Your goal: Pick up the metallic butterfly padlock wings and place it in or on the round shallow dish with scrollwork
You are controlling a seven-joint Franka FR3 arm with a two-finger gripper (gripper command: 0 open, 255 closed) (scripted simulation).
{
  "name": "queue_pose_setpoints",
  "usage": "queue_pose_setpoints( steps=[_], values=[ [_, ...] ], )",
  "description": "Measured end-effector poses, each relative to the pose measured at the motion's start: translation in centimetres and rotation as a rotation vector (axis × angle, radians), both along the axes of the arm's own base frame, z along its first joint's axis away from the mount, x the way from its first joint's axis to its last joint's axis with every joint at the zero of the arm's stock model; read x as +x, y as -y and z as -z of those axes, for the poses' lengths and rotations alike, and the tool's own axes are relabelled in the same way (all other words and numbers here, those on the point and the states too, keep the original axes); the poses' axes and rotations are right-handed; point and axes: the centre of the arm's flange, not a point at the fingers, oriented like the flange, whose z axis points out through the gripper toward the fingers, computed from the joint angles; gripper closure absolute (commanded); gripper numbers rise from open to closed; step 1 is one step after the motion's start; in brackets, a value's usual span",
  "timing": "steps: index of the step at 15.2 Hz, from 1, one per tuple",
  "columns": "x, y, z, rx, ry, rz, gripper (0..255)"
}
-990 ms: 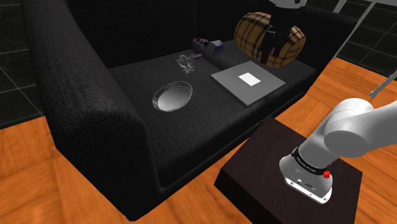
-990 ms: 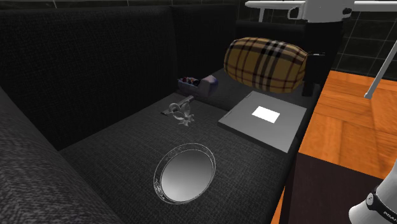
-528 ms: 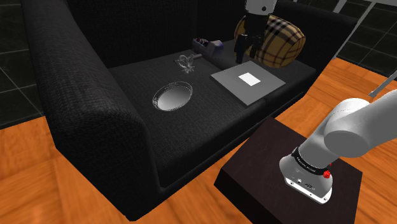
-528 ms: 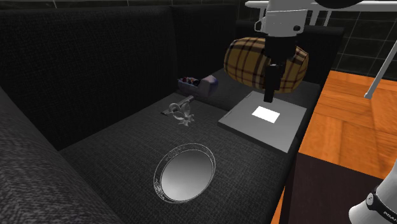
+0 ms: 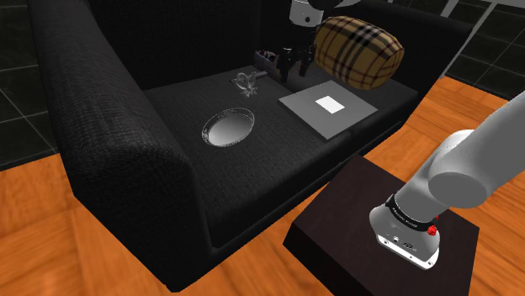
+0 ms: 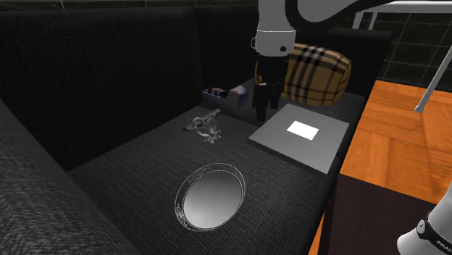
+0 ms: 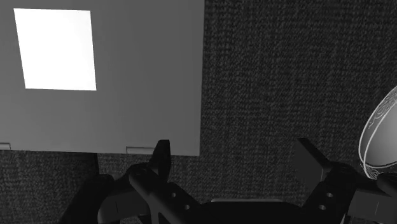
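Since half a second earlier the gripper [image 5: 296, 67] had swung off the grey flat pad [image 5: 328, 109] towards the shoulder view's left, clearing the plaid cushion [image 5: 357, 50], and it hung over the sofa seat [image 5: 252, 168] just off the pad's far-left edge. Its fingers stood apart with nothing between them. The butterfly padlock [image 5: 246, 81] lay flat on the seat further left, untouched and apart from the gripper. The round dish [image 5: 228, 128] sat nearer the camera, apart from the lock. Just right of the padlock, at the far edge of the seat, stood a small box [image 5: 273, 59] of odds and ends. The lock looked thin and irregular on soft fabric, so a descent slightly off centre could let the fingers skid off a wing or dig into the seat, and a wide approach could knock the box
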Motion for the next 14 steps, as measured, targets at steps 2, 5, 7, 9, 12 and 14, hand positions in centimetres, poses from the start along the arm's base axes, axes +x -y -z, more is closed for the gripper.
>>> queue_pose_setpoints(
  steps=[2,5,7,9,12,14],
  values=[
    [2.1,-0.4,0.5,0.004,0.009,0.005,0],
    [5.6,-0.6,1.8,0.011,0.021,0.013,0],
    [7.8,-0.7,3.0,0.016,0.029,0.018,0],
    [10.5,-1.2,3.3,0.02,0.038,0.024,0],
    [14.3,-1.2,4.5,0.026,0.051,0.031,0],
    [16.4,-1.3,5.1,0.031,0.059,0.036,0]
  ],
)
